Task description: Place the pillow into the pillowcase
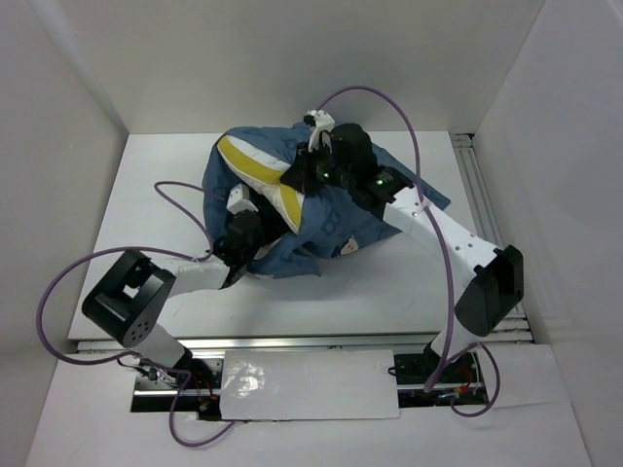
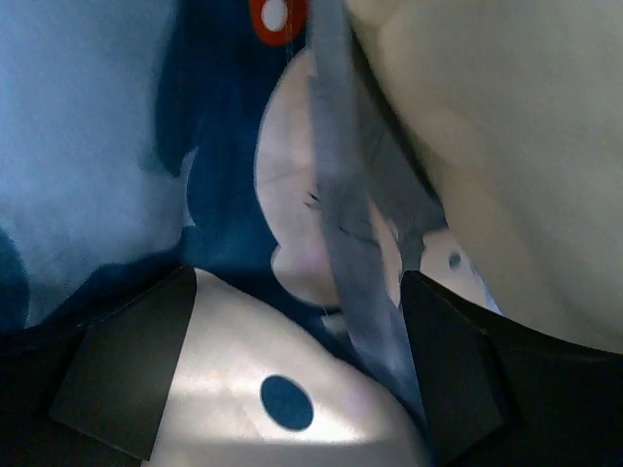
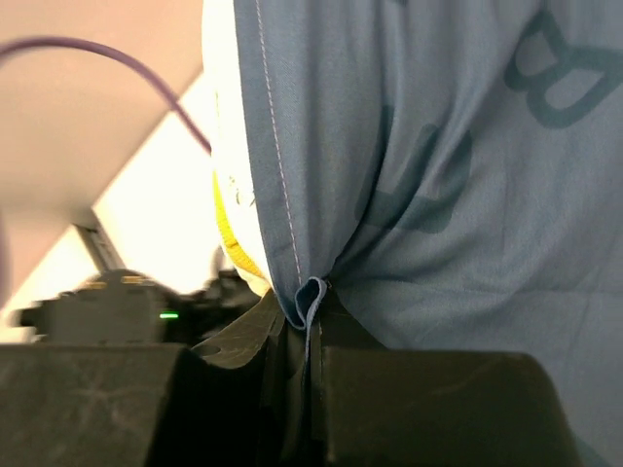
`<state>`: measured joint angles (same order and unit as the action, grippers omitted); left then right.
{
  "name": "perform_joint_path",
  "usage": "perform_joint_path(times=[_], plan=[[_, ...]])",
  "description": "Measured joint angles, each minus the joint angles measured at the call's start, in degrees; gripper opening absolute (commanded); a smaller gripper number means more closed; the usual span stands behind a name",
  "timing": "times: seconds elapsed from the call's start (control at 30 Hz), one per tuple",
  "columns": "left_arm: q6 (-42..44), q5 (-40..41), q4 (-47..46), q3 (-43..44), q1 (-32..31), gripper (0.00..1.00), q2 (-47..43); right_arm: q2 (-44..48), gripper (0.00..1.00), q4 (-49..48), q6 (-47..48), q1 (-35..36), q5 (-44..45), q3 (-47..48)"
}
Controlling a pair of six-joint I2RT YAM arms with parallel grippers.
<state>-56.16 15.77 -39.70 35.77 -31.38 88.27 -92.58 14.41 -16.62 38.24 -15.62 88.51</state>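
White tabletop [image 1: 389,292] stretched out beyond the two arm bases, and the pillowcase [image 1: 313,233] sat bunched in a blue heap on its middle.

The left gripper [image 2: 298,321] was at the near left edge of the heap, reaching in among the raised folds of cloth. In the left wrist view its dark fingers [image 2: 127,370] stood well apart. The printed fabric lay between them, showing a pale mouse face [image 2: 302,195] with a red bow [image 2: 275,15] above it. A raised fold of blue hem ran down close to the right-hand finger. A pale cream surface [image 2: 506,146] filled the right of that view; whether it was pillow or lining could not be told.

Farther back in the top view, two yellow bands [image 1: 243,161] showed across the heap where the cloth gaped.

The right gripper [image 3: 307,341] was at the far side of the heap, with its arm reaching over the case from the right. In the right wrist view its fingers were pressed together on a pinched bit of the pillowcase's stitched hem, and the blue cloth hung taut above them. Just left of that hem the pillow [image 3: 222,146] showed as a white edge with a touch of yellow lower down, tucked against the inside of the case. A purple cable [image 3: 97,46] curved across the background behind it.
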Motion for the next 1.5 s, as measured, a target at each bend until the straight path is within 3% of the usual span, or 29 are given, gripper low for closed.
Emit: perform_joint_path(times=[0.1,0.17,0.27,0.33,0.53,0.7,0.97,1.2,1.5], plan=[[0.0,2.7,2.1,4.5,-1.2,1.00,2.9,2.8,0.00,0.2,-0.5,-0.1,-0.2,0.0],[-0.2,4.1,4.8,8.7,-1.9,0.92,4.4,4.5,0.00,0.2,-0.5,-0.3,0.0,0.0],[-0.5,5.7,9.1,14.5,-2.4,0.47,6.2,6.6,0.00,0.3,-0.5,-1.2,0.9,0.0],[0.7,6.1,11.9,17.1,-2.5,0.00,7.0,7.7,0.00,0.2,-0.5,-1.4,1.4,-0.4],[3.8,6.4,18.3,15.9,-2.6,0.00,4.3,9.4,0.00,1.0,-0.3,-2.0,3.4,-3.0],[8.2,6.7,20.5,3.9,-2.1,0.00,-12.9,8.7,0.00,0.7,0.5,0.7,12.4,-6.8],[13.9,2.7,24.8,-0.2,-0.2,0.00,-33.0,5.7,0.00,-1.7,1.1,2.2,15.8,-14.0],[17.2,0.5,31.8,0.7,2.9,0.00,-35.3,1.7,0.00,-3.2,6.1,4.1,11.3,-13.4],[21.6,0.9,51.4,7.0,4.9,0.00,-35.3,-21.7,0.00,-0.9,2.2,5.7,12.7,0.2]])
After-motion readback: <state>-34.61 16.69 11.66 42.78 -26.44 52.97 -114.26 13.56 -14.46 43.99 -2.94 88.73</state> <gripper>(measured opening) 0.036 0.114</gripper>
